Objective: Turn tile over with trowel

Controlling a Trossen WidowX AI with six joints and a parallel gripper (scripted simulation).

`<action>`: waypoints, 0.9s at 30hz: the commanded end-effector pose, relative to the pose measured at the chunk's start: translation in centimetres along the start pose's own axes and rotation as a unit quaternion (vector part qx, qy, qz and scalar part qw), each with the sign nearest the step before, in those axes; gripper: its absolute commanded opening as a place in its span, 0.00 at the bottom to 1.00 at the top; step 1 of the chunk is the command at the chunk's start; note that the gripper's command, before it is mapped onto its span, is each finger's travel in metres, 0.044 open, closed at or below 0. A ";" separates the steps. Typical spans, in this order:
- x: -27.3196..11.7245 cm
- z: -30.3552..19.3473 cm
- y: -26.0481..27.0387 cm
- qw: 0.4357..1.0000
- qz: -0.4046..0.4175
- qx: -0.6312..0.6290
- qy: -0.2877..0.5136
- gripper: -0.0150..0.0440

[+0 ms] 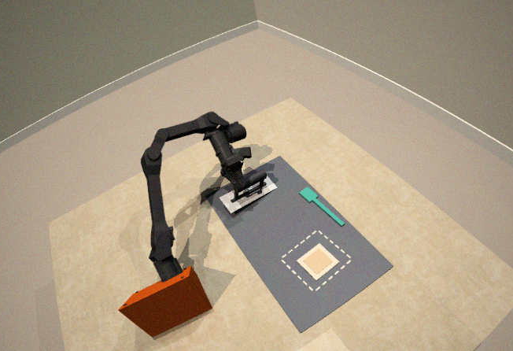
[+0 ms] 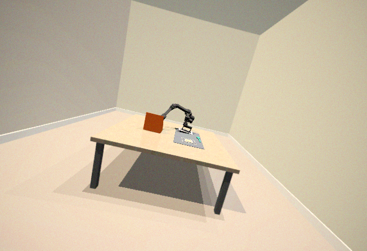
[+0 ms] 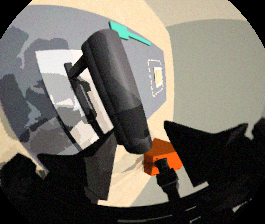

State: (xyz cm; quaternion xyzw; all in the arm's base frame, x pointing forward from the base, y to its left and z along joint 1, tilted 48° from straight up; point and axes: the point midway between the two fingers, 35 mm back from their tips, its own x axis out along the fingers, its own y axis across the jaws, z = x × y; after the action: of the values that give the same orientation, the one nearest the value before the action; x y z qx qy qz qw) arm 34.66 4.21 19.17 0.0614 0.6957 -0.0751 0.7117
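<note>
Trowel [image 1: 255, 179] [image 2: 187, 126] [image 3: 115, 90]: at the far end of the mat [image 1: 265, 248] [image 2: 178, 138] [image 3: 138, 65], white blade low, black handle raised above it on posts. Whether the whole blade rests flat: cannot tell.

Gripper [image 1: 238, 177] [image 2: 187, 123] [image 3: 140, 127]: parted, roughly two-thirds open, holding nothing. Wrist view shows this best, with the handle's near end in the space between the dark fingers; from the top, the fingers are hard to separate from the handle.

The exterior view alone gives the table's legs [image 2: 97, 165] [image 2: 223, 192]; there the tools are very small. The top view gives the tile [image 1: 318, 261] [image 2: 188, 140] [image 3: 158, 76] clearly: cream, tan square on its upper face, lying inside the dashed outline [image 1: 315, 290], lower right of centre.

Trowel's long axis: lower left to upper right in the top view, handle parallel to blade. Wrist view: upper left to lower right.

Green spatula [image 1: 308, 193] [image 2: 198, 138] [image 3: 120, 32]: near the mat's right edge from the top, head toward upper left, shaft toward lower right. Orange base [image 1: 204, 305] [image 2: 153, 122] [image 3: 175, 161]: lower left there.
</note>
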 end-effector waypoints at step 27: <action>-2.1 -2.9 -4.2 1.000 -0.003 0.005 -0.011 0.76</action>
State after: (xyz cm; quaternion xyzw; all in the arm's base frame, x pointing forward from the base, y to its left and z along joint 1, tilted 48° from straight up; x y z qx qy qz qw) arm 31.00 0.67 21.29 0.0647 0.6868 -0.0826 0.7192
